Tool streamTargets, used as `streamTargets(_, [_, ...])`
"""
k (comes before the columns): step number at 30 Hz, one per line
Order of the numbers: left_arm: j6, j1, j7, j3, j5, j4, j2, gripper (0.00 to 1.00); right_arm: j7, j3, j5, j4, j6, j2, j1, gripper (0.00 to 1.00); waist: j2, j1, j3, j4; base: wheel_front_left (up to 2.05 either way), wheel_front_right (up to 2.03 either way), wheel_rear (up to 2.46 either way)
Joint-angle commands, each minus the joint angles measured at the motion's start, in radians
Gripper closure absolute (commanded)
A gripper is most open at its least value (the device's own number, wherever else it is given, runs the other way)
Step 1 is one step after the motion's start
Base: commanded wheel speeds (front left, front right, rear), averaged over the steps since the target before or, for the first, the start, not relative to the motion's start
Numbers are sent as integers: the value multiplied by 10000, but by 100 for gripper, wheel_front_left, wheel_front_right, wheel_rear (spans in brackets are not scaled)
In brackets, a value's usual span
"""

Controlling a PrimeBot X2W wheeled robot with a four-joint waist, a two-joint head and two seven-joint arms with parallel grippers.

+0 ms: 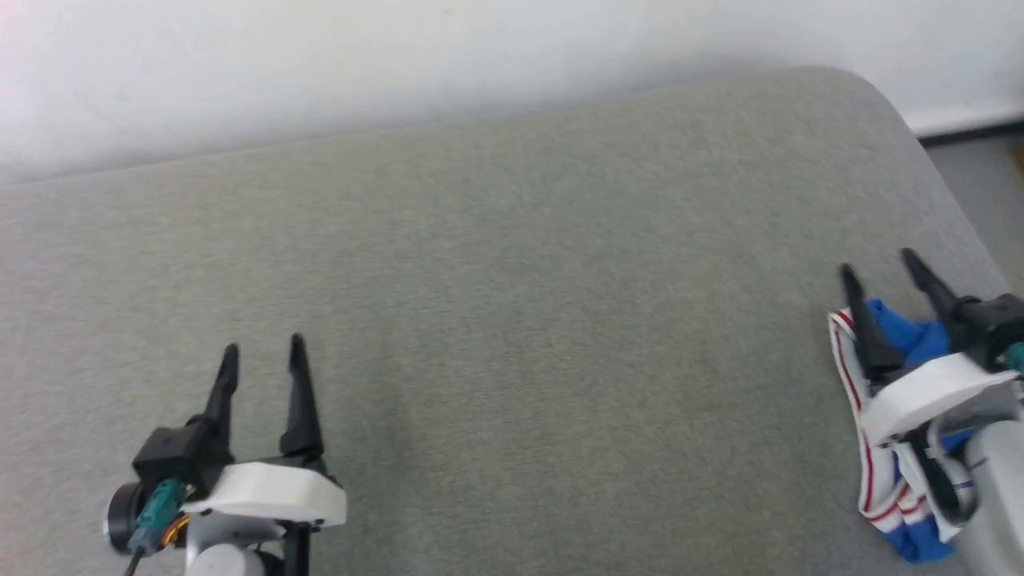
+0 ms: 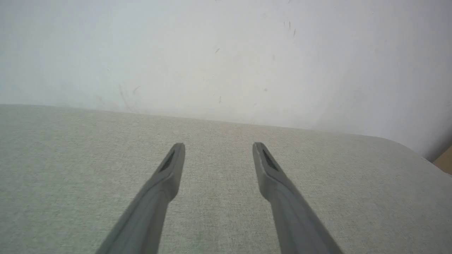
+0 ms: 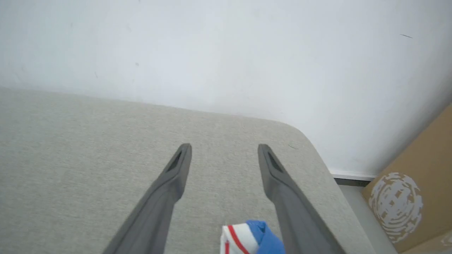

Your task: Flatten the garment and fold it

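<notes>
The garment [image 1: 906, 338] is a bunched heap of blue cloth with white-and-red striped trim at the right edge of the grey padded table [image 1: 512, 264]. My right gripper [image 1: 878, 264] hovers over the heap with its fingers spread open, and nothing is clamped between them. In the right wrist view a fold of the garment [image 3: 252, 240] lies low between the fingers of the right gripper [image 3: 224, 145], near their base. My left gripper [image 1: 264, 346] stands open over bare table at the lower left, far from the cloth. The left wrist view shows the left gripper [image 2: 217, 144] with nothing between its fingers.
A white wall [image 1: 400, 64] runs along the table's far edge. The table's rounded far right corner [image 1: 872, 88] drops off to grey floor [image 1: 988, 184]. A cardboard box [image 3: 406, 197] stands on the floor beyond that corner.
</notes>
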Motion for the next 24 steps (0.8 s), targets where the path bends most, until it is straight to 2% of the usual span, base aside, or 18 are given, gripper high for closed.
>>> streamTargets(1, [-56, 138, -40, 81, 35, 33, 7, 0, -45, 8, -17, -123, -9, 84, 114, 0, 0, 2, -661, 729, 0, 0, 0])
streamTargets(5, [-85, 509, -45, 551, 119, 22, 94, 0, -12, 136, -15, -1264, -9, 693, 594, 0, 0, 2, -945, 1010, 0, 0, 0])
streamTargets(9, [-344, 1039, -47, 1020, 70, -75, 163, 0, 189, 40, -99, -2362, -9, 1252, 1424, 0, 0, 2, -1276, 1229, 0, 0, 0])
streamTargets(14, [-739, 1780, -48, 1391, 159, -127, 252, 0, 562, -560, -306, -3512, -9, 1880, 2705, 0, 0, 2, -1583, 1330, 0, 0, 0])
streamTargets(20, [-1299, 2206, -48, 1259, 814, 2, 635, 0, 899, -981, -741, -4288, -9, 2478, 4009, 0, 0, 2, -1842, 1319, 0, 0, 0])
streamTargets(24, [-1648, 2248, -48, 1567, 930, -200, 661, 0, 950, -1238, -934, -4542, -9, 2750, 4478, 0, 0, 2, -1969, 1374, 0, 0, 0])
